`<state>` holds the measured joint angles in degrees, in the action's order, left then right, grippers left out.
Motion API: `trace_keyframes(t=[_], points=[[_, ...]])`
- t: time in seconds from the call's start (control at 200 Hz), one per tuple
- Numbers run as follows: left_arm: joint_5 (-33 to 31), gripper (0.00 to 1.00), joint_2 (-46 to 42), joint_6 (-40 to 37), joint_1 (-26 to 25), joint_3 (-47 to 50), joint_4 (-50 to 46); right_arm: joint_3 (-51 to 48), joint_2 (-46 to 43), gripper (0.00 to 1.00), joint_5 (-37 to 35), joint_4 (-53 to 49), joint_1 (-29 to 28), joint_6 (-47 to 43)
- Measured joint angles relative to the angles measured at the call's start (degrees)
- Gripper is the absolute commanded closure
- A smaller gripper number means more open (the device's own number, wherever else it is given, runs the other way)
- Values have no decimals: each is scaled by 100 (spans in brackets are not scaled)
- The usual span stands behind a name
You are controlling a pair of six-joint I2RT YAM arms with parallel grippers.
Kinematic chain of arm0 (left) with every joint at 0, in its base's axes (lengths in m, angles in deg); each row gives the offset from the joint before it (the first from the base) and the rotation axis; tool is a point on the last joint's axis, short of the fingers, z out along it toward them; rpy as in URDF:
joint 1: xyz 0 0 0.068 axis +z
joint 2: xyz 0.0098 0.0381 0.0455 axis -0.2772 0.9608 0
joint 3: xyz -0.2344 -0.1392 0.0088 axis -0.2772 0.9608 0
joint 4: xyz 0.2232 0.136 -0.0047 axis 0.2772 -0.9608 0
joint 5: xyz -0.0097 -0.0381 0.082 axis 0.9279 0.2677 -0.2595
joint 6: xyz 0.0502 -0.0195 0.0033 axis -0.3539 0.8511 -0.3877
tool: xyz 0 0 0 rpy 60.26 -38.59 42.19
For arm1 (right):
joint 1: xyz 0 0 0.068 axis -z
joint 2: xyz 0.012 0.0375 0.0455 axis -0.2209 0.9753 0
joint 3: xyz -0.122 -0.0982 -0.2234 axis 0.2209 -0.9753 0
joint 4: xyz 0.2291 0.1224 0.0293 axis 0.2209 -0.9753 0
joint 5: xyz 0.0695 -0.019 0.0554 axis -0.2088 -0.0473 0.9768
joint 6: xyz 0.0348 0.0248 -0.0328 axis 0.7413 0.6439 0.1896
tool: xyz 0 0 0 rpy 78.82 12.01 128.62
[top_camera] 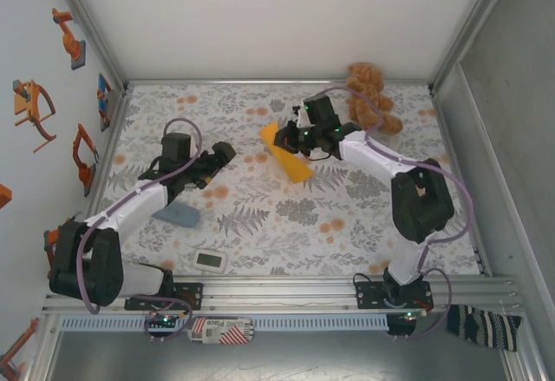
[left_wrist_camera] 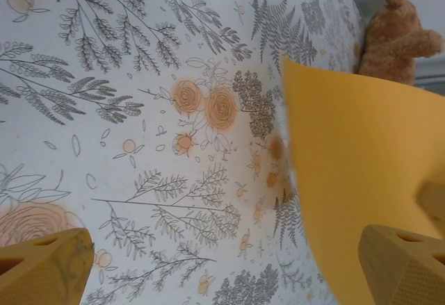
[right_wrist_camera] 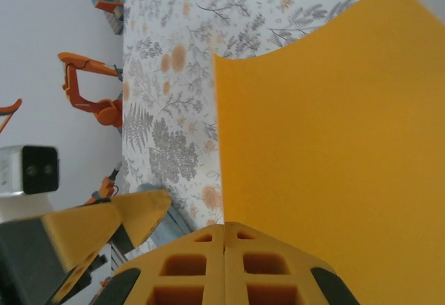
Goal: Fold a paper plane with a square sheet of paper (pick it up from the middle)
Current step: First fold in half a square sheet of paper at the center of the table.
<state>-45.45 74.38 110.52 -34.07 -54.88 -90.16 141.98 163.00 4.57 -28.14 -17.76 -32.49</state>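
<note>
The bright orange square sheet of paper (top_camera: 288, 157) shows as a narrow strip. It is raised and bowed, left of the teddy bear (top_camera: 371, 95).

We find the overhead view bright and evenly lit: the white back wall (top_camera: 277, 16) at the top of the frame is nearly washed out, and shadows on the grey floral cloth (top_camera: 260, 216) are faint. In the left wrist view the thin bright orange sheet of paper (left_wrist_camera: 348, 166) blurs along its left edge, and the tan-brown plush toy (left_wrist_camera: 396, 37), upper right, looks soft.
</note>
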Motion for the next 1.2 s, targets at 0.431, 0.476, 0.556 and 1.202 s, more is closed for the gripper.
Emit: trace_keyframes(t=[0.431,0.476,0.556,1.202], points=[[96,5,981,76,-608,-306,267,118,1167,100,236,769,356,605],[81,6,1141,76,-699,-444,240,168,1272,100,267,767,409,542],[42,9,1491,79,-857,-791,175,232,1414,100,321,745,479,374],[-306,33,3425,7,-1366,-2632,-584,463,1700,100,835,551,717,-719]])
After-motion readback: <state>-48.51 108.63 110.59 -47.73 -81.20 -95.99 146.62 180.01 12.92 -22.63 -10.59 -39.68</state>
